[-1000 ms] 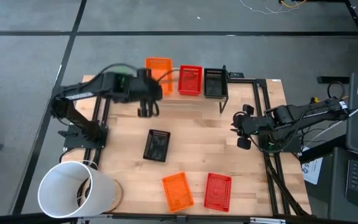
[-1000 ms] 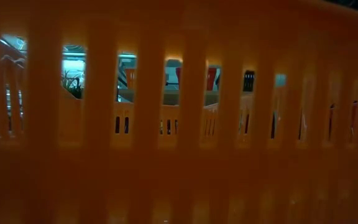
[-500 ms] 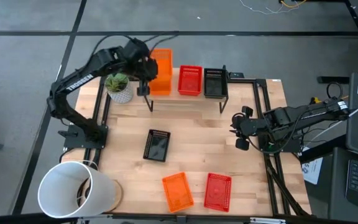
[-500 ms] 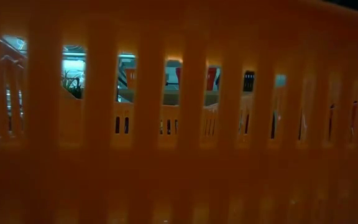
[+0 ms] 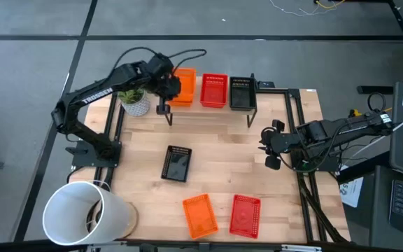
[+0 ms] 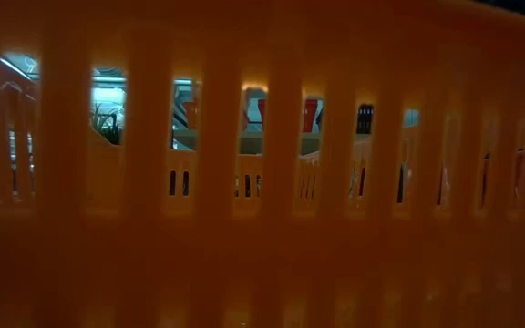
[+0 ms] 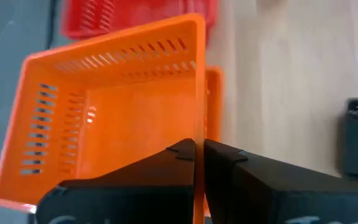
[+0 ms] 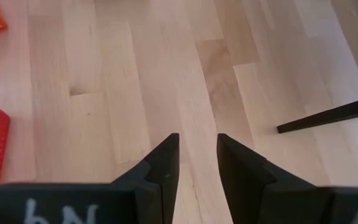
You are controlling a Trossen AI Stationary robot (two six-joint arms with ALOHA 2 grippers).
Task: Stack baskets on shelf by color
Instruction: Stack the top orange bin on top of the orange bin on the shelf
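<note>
My left gripper [image 5: 168, 87] is shut on an orange basket [image 5: 182, 84] at the left end of the shelf [image 5: 203, 110]. In the left wrist view this basket [image 7: 104, 112] hangs over a second orange basket [image 7: 212, 99] that lies on the shelf. A red basket [image 5: 214, 91] and a black basket [image 5: 241, 93] sit on the shelf to its right. On the table lie a black basket [image 5: 177, 164], an orange one [image 5: 199, 214] and a red one [image 5: 245, 214]. My right gripper [image 5: 268, 147] hovers open over bare wood near the right edge. My left gripper pinches the rim of one side wall [image 7: 197, 134] of the orange basket, with one finger [image 7: 182, 155] inside the basket and the other outside. The fingers run along that wall. The basket is open side up above the lower orange basket; whether the two touch I cannot tell.
A potted plant [image 5: 133, 99] stands just left of the shelf. A large white bucket [image 5: 82, 213] fills the near left corner. An orange basket wall [image 6: 262, 228] stands right against the low camera and blocks most of that view. Open wood lies in front of my right gripper [image 8: 194, 146].
My left arm has raised its elbow and swung back toward the far left corner, uncovering the potted plant. Its gripper has kept hold of the orange basket at the shelf's left end. My right arm has kept still.
</note>
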